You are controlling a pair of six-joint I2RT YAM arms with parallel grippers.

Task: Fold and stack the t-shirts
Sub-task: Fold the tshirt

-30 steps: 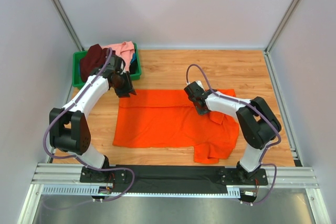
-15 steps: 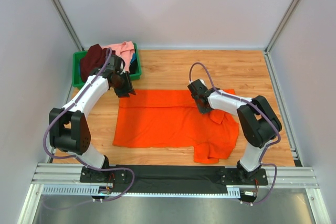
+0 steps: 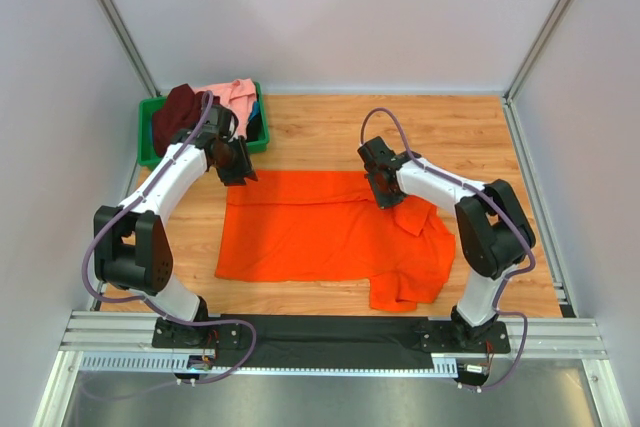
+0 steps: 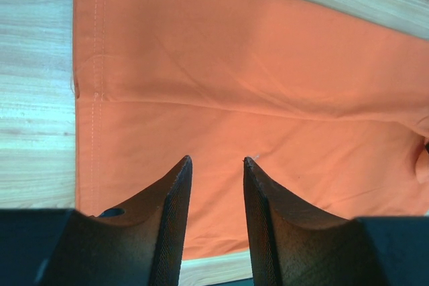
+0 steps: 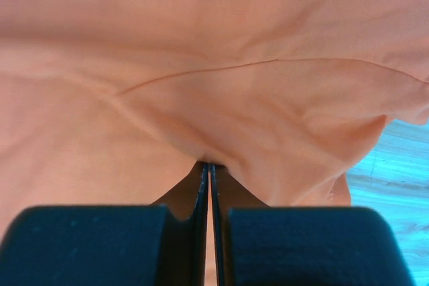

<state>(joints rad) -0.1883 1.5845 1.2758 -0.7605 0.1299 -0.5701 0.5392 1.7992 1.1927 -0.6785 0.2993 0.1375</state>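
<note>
The bright orange t-shirt (image 3: 310,227) lies spread on the wooden table, partly folded, with a bunched part at its right and a sleeve at the near right. My left gripper (image 3: 238,175) is open and empty over the shirt's far left corner; in the left wrist view the jaws (image 4: 214,161) stand apart above the orange cloth (image 4: 268,65). My right gripper (image 3: 388,197) is shut on a fold of the orange shirt (image 5: 255,98) near its far right edge, the cloth pinched between its jaws (image 5: 209,164). The dark maroon shirt (image 3: 176,112) and the light pink shirt (image 3: 236,95) lie in the bin.
A green plastic bin (image 3: 150,142) stands at the far left of the table, just behind my left gripper. White walls enclose the table on three sides. A metal rail (image 3: 320,332) runs along the near edge.
My right gripper has barely moved. My left arm has not moved.
</note>
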